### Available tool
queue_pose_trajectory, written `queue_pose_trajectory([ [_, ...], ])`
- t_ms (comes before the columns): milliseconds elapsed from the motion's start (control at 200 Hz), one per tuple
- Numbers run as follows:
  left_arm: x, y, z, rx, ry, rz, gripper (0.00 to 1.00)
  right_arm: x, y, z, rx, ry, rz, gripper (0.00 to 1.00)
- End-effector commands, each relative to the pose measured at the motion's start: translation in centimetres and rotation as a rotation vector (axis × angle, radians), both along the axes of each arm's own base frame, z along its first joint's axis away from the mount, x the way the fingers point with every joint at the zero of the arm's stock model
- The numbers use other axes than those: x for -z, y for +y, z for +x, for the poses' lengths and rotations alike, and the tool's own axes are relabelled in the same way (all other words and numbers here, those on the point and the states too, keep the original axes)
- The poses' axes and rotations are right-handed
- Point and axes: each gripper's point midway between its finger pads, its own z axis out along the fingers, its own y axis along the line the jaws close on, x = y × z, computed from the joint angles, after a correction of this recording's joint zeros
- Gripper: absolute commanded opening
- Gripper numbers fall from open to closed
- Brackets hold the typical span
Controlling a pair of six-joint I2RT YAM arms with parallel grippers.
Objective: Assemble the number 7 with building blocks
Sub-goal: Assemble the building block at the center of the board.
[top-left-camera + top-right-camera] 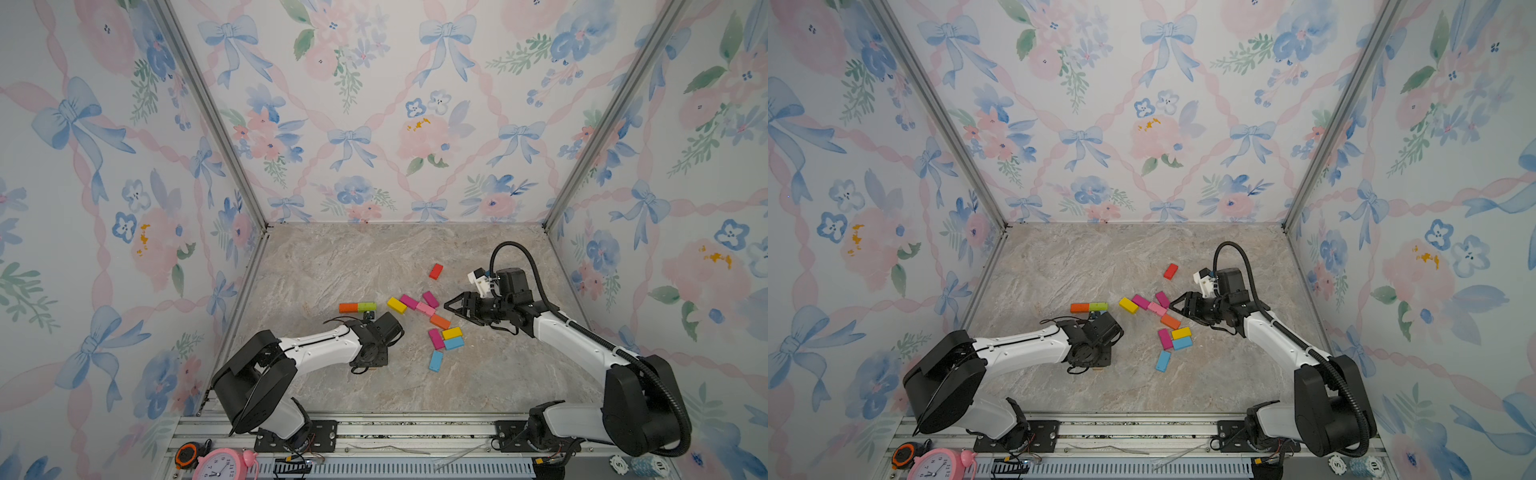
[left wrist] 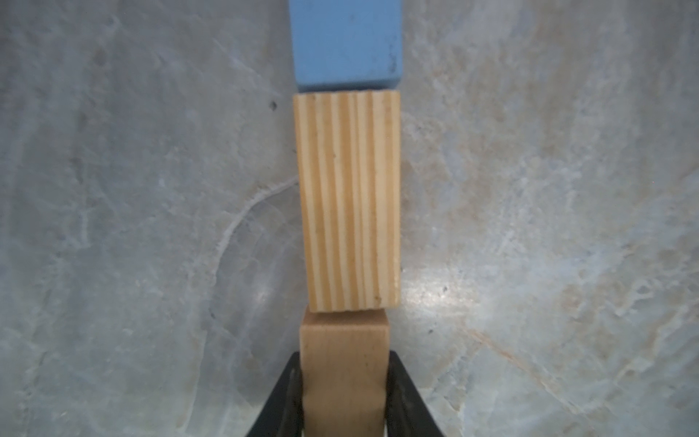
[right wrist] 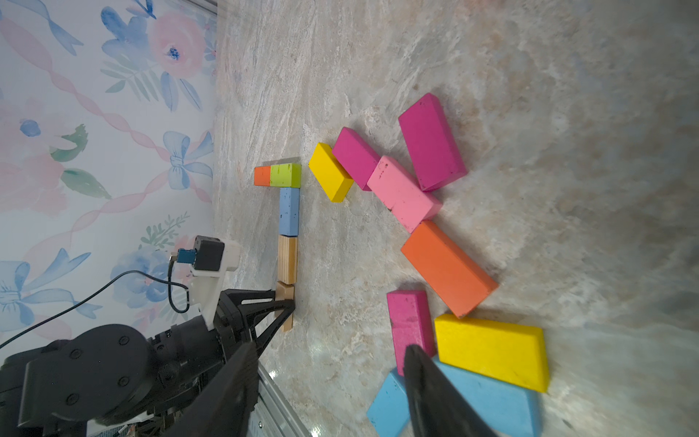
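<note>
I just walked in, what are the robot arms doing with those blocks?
They're building a 7. The left end effector is shut on a plain wood block at the stem's end, after the striped wood block and blue block. An orange block and green block form the top bar. The right end effector hangs open near the loose blocks.

Orange block (image 1: 1079, 308) against green block (image 1: 1098, 306)

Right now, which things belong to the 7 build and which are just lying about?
Job: orange block, green block, blue block, wood block, all laid; second wood block in left hand; loose coloured blocks; red block.
Lying about: alarm clock, tape measure, poker chips.
</note>
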Motion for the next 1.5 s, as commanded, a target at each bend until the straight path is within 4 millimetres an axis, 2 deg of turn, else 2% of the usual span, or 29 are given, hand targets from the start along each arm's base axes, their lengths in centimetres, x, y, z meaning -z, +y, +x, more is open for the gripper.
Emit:
queue_pose_trajectory([
  [0, 2.0, 2.4, -1.9, 0.011, 0.094, 0.097, 0.18, 0.6, -0.3, -0.2, -0.005, 0.011, -0.001, 0.63],
  [200, 2.2, 2.3, -2.1, 0.022, 0.104, 0.102, 0.16, 0.5, -0.3, -0.2, -0.005, 0.011, -0.001, 0.64],
  [220, 1.6, 1.4, -1.3, 0.024, 0.083, 0.081, 0.16, 0.5, -0.3, -0.2, -0.004, 0.011, -0.001, 0.64],
  [385, 1.6, 0.5, -1.1, 0.045, 0.088, 0.079, 0.13, 0.5, -0.4, -0.2, -0.002, 0.011, -0.001, 0.64],
  [775, 1.7, 0.6, -1.0, 0.034, 0.089, 0.084, 0.14, 0.6, -0.4, -0.1, -0.002, 0.01, 0.004, 0.63],
  [860, 1.7, 0.7, -0.9, 0.029, 0.089, 0.084, 0.15, 0.6, -0.4, -0.2, -0.001, 0.01, 0.003, 0.63],
  [930, 1.8, 0.8, -1.0, 0.026, 0.091, 0.087, 0.27, 0.6, -0.4, -0.2, -0.001, 0.01, 0.004, 0.64],
  [975, 1.7, 0.8, -1.0, 0.023, 0.09, 0.085, 0.3, 0.6, -0.4, -0.2, -0.002, 0.009, 0.005, 0.63],
  [1490, 1.7, 1.8, -1.1, -0.006, 0.086, 0.092, 0.31, 0.5, -0.4, -0.2, -0.003, 0.006, 0.007, 0.64],
])
